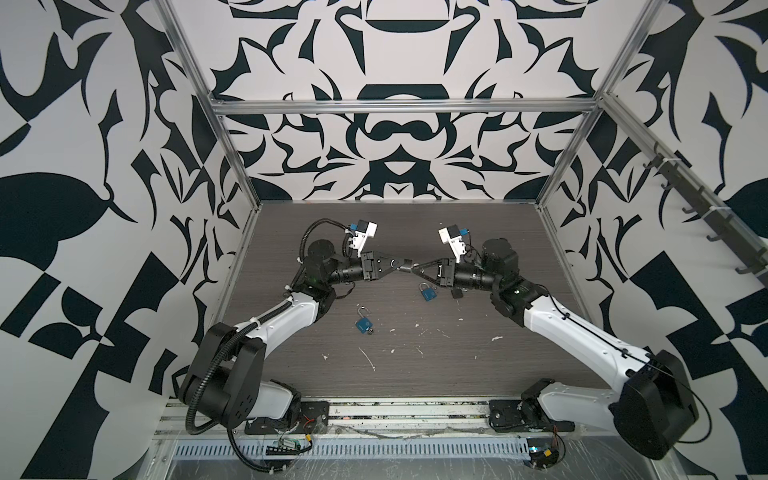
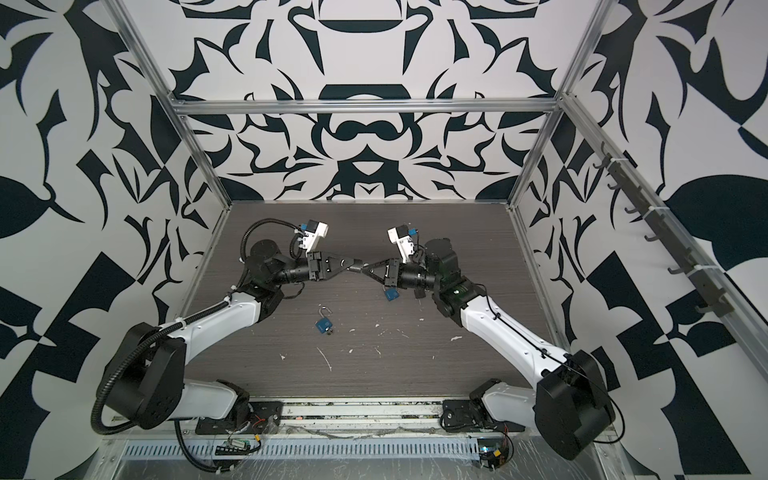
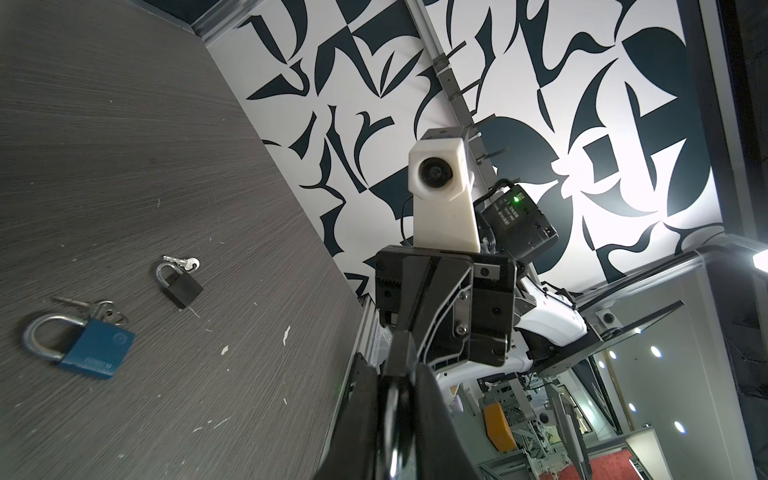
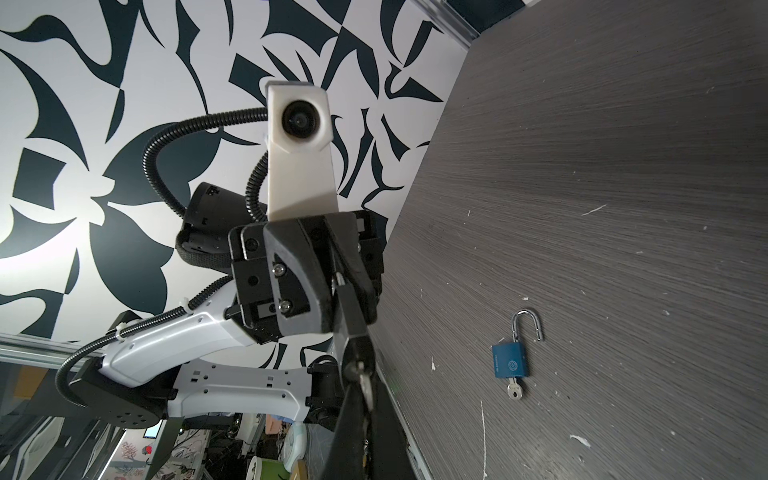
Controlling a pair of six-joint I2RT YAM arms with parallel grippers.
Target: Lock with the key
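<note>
Meeting mid-air at the centre of both top views, the left gripper (image 1: 404, 264) is clamping what looks like a dark padlock (image 3: 395, 415) while the right gripper (image 1: 416, 272) is pinching its key (image 4: 365, 380), so the locking turn seems not yet finished, the shackle being hidden.

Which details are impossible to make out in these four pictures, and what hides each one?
- Left wrist view: the shackle of the dark object in the left end effector shows only as a curved sliver between its fingers.
- Right wrist view: the blade of the silver key is hidden inside the padlock.
- Both top views: the small black padlock lies partly under the right wrist.
</note>
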